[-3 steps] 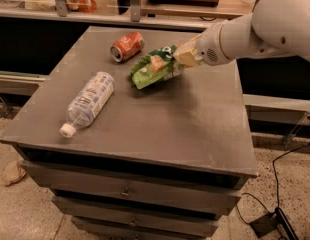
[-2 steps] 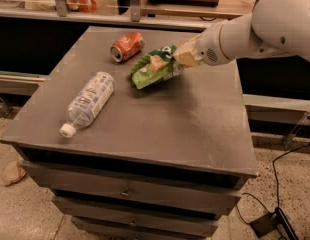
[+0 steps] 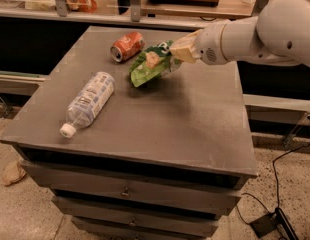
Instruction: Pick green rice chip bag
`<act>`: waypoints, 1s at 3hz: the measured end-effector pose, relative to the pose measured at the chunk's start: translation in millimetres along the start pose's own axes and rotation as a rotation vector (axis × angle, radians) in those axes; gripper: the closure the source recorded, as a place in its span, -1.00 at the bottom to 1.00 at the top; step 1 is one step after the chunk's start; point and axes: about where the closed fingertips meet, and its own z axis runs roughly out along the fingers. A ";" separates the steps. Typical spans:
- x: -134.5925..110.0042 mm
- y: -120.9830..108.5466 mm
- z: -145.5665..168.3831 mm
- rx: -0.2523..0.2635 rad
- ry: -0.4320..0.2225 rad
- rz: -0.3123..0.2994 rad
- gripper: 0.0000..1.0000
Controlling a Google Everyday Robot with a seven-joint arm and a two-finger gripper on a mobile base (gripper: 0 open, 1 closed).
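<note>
The green rice chip bag [image 3: 145, 70], crumpled bright green foil, hangs tilted just above the far middle of the grey table [image 3: 195, 129], with its shadow on the top below it. My gripper [image 3: 171, 54] reaches in from the right on a white arm [image 3: 255, 34]. It is shut on the bag's upper right end. The tan fingers [image 3: 185, 48] cover part of the bag's top.
An orange-red crushed can [image 3: 127, 46] lies just left of the bag at the back. A clear plastic bottle [image 3: 89, 102] with a white cap lies on the left side. Drawers sit under the table. A cable and plug [image 3: 275, 219] lie on the floor at right.
The bag has risen slightly off the table with my gripper, and a shadow now shows beneath it. The can and bottle have not moved.
</note>
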 end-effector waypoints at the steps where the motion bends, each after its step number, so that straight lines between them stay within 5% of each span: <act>1: -9.7 1.2 -0.6 0.005 -0.054 0.009 1.00; 3: -32.4 -2.7 -5.5 0.010 -0.122 -0.012 1.00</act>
